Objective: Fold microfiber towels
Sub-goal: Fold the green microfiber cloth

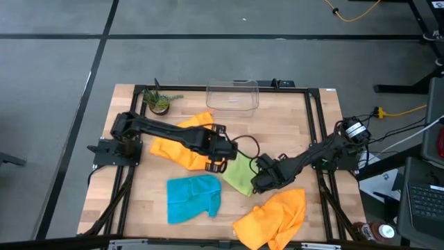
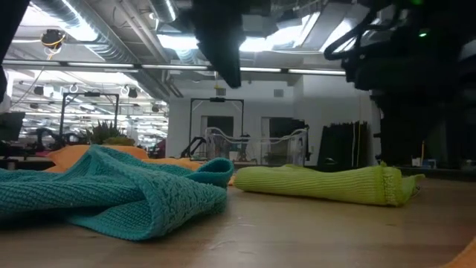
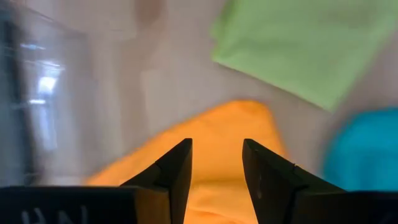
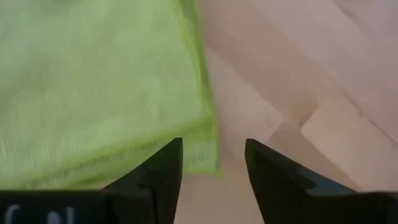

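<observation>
Low view alone — green towel folded.

Right claw open, empty, above lime green towel corner on wooden table.

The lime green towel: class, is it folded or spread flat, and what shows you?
Folded. The lime green towel lies as a thick, layered bundle in the low view, and the right wrist view shows stacked edges at its corner.
</observation>
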Tool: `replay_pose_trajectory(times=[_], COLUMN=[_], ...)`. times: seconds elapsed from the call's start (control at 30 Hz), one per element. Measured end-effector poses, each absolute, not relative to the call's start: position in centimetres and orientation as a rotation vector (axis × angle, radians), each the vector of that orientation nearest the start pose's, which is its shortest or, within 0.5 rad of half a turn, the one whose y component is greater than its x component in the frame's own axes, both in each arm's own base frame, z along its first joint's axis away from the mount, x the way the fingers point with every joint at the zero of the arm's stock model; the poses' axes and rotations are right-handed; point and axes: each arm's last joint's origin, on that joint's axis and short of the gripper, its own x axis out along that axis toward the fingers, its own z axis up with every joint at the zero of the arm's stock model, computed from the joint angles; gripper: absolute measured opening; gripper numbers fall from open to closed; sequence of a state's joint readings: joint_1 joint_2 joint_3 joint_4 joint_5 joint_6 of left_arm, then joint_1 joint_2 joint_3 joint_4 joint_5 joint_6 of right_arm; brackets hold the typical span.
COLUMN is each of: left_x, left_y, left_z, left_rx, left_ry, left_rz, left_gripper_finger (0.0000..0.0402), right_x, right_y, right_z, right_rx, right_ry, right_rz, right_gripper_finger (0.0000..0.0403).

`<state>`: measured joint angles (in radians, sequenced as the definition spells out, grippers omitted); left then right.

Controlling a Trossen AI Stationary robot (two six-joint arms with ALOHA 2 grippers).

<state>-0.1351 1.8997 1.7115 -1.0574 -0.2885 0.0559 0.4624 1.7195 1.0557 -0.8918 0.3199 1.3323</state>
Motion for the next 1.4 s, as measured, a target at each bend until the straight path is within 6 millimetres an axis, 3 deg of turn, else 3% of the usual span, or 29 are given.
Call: replay_pose_trajectory(times=[0.13, 0.43, 1.0, 1.13, 1.4], left_x=[38.5, 38.6, 38.7, 38.7, 38.7], left_y=[-4.8, -5.2, -5.1, -4.9, -4.5], left_z=[27.4, 27.1, 27.1, 27.1, 27.1], left_rx=[0.234, 0.252, 0.266, 0.268, 0.26], left_ry=[1.239, 1.239, 1.237, 1.238, 1.24], left_rz=[-0.01, -0.004, 0.012, 0.013, 0.024], left_gripper_finger=[0.0134, 0.0133, 0.0133, 0.0133, 0.0133], right_x=[26.8, 27.9, 27.8, 27.7, 27.9], right_y=[11.6, 11.1, 11.5, 11.9, 13.5], right_z=[16.5, 14.9, 14.4, 15.2, 17.5], right_rx=[0.527, 0.535, 0.499, 0.462, 0.453], right_ry=[1.183, 1.23, 1.232, 1.225, 1.268], right_rz=[-0.806, -0.801, -0.795, -0.803, -0.759], right_gripper_finger=[0.0177, 0.0167, 0.0045, 0.001, 0.0006])
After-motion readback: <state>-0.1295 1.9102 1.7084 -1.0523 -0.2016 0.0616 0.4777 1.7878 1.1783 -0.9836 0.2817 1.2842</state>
